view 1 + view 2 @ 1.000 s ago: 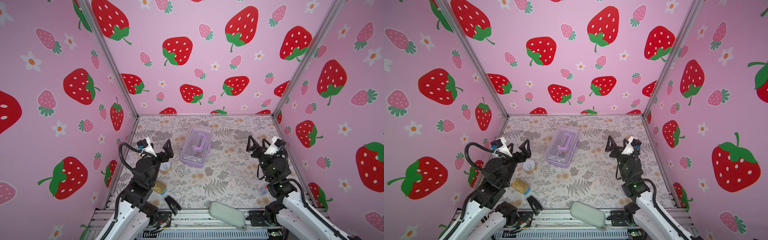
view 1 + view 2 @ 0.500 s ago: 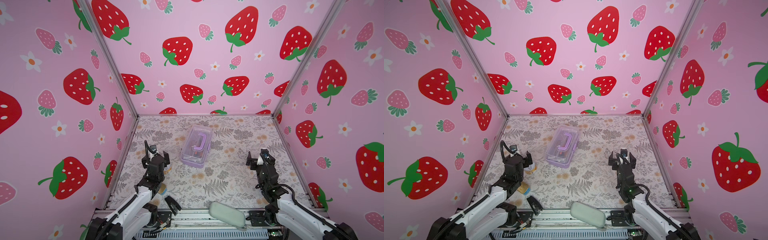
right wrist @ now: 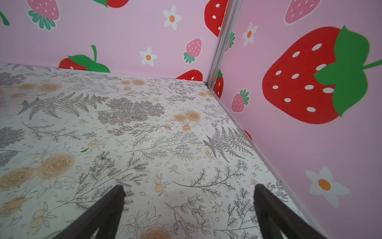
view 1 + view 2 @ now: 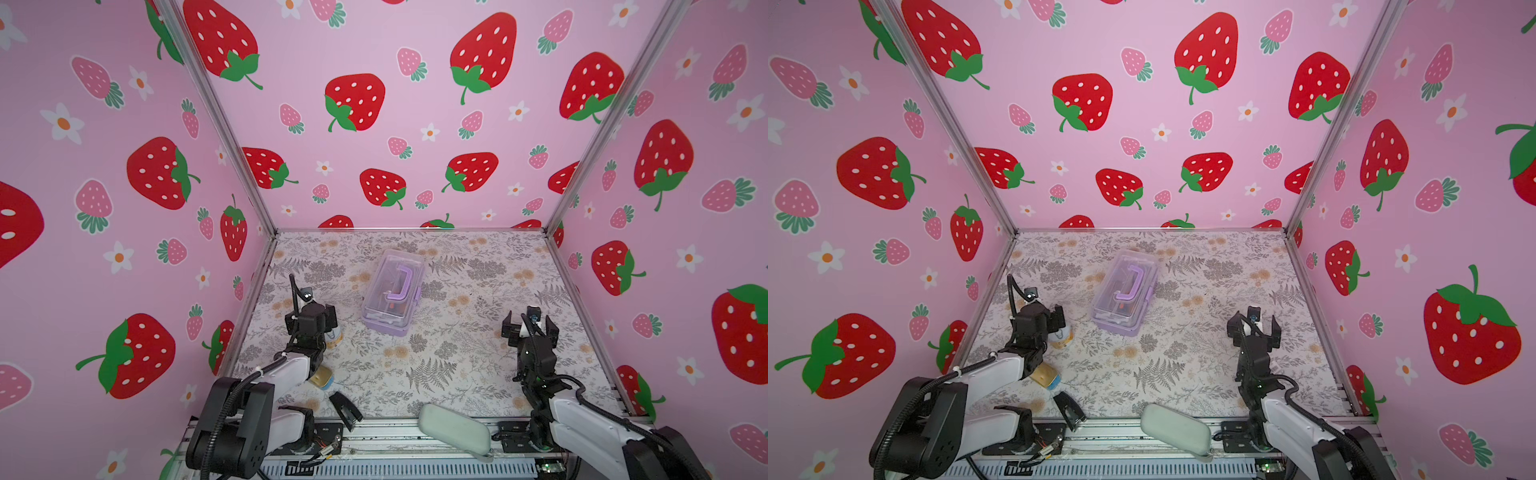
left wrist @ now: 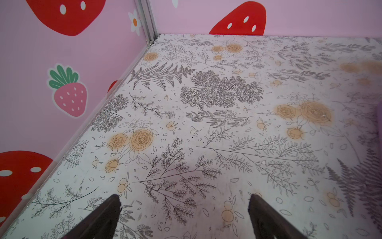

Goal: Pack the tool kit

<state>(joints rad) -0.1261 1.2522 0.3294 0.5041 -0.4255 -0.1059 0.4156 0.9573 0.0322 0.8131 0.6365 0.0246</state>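
The tool kit [image 4: 392, 291] [image 4: 1125, 293] is a small lilac case with a clear lid and a lilac handle on top. It stands at the middle of the floral table, and a bit of orange shows through the lid. My left gripper [image 4: 320, 313] [image 4: 1047, 318] hovers low to the case's left, open and holding nothing. The left wrist view shows only bare table between the jaws of the left gripper [image 5: 185, 197]. My right gripper [image 4: 528, 323] [image 4: 1255, 325] stands open well to the case's right. In the right wrist view, the right gripper [image 3: 189, 188] is likewise empty.
A white-topped can [image 4: 334, 338] sits right beside the left gripper, and a gold tin [image 4: 321, 377] lies under the left arm. A black clip-like piece [image 4: 345, 409] and a pale green pouch [image 4: 453, 430] lie at the front edge. Pink strawberry walls [image 4: 415, 124] close in three sides.
Both arms have sunk from a raised pose and stretched low over the table, their grippers pointing toward the back wall. Both stayed open. The case has not moved.
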